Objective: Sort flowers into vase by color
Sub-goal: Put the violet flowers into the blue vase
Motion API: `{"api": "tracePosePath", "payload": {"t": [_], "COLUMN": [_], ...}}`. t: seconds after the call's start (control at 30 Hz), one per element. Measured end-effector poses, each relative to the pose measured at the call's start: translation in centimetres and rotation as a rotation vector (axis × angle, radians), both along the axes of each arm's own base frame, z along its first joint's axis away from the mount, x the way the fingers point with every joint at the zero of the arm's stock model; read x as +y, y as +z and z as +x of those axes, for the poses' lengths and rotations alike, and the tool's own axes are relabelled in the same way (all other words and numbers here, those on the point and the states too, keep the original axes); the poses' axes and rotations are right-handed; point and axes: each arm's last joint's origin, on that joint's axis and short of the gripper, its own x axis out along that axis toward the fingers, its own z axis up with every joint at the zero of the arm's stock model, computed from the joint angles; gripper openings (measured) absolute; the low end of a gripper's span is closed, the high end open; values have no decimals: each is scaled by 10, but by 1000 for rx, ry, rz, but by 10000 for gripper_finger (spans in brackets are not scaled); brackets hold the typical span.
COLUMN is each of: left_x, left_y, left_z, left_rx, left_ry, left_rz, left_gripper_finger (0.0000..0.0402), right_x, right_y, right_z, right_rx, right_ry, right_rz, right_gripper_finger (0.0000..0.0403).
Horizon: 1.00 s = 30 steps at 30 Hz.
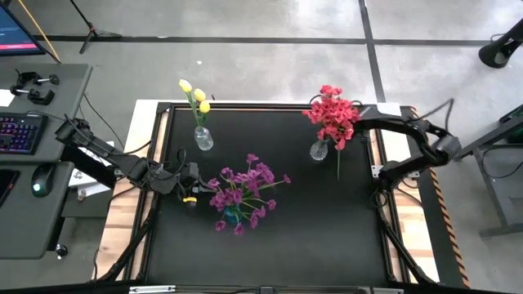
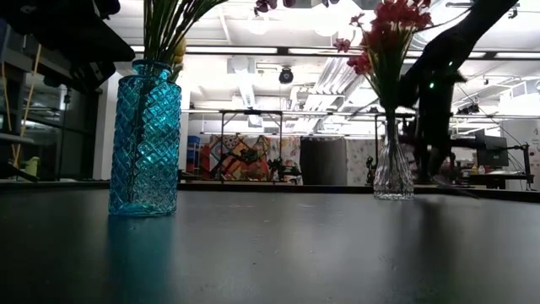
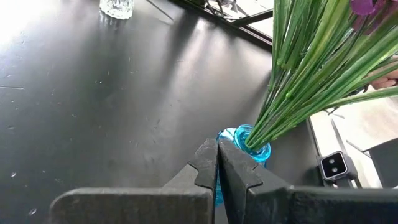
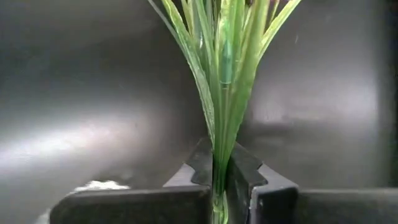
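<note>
Three vases stand on the black table. A clear one [image 1: 203, 139] at the far left holds yellow flowers [image 1: 194, 91]. A clear one [image 1: 319, 150] at the far right holds red flowers [image 1: 331, 114]. A blue one [image 2: 143, 135] in the middle holds purple flowers [image 1: 245, 189]. My right gripper [image 4: 219, 169] is beside the red vase, shut on a bunch of green stems. One stem [image 1: 338, 163] trails from it toward the near edge. My left gripper [image 3: 217, 152] is shut on nothing, just left of the blue vase [image 3: 250, 144]. My right gripper pinches a bunch of green stems and leaves [image 4: 221, 146] between its two fingers. The fingers come steeply from above and lie across the stems. The red heads blend with the bunch in the vase, so which ones it holds I cannot tell.
A metal frame [image 1: 163, 110] runs around the black table top. A desk with a keyboard [image 1: 18, 131] and a mouse [image 1: 39, 181] stands left of the table. Bare table top lies along the near side [image 1: 310, 237].
</note>
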Motion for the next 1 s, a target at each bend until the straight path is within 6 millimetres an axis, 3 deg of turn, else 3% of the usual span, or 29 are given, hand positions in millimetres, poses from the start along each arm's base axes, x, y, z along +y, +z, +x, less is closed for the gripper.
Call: {"api": "tracePosePath", "payload": {"t": [0.57, 1.0], "left_x": [0, 0], "left_y": [-1, -1], "left_z": [0, 0], "left_rx": [6, 5], "left_ry": [-4, -3], "left_rz": [21, 21], "left_gripper_finger": [0, 0], "right_x": [8, 20], "right_y": [84, 139], "right_z": [-45, -63], "right_rx": [-258, -380], "right_ry": [-247, -334], "right_rz": [-470, -948], "right_gripper_finger": [1, 0]}}
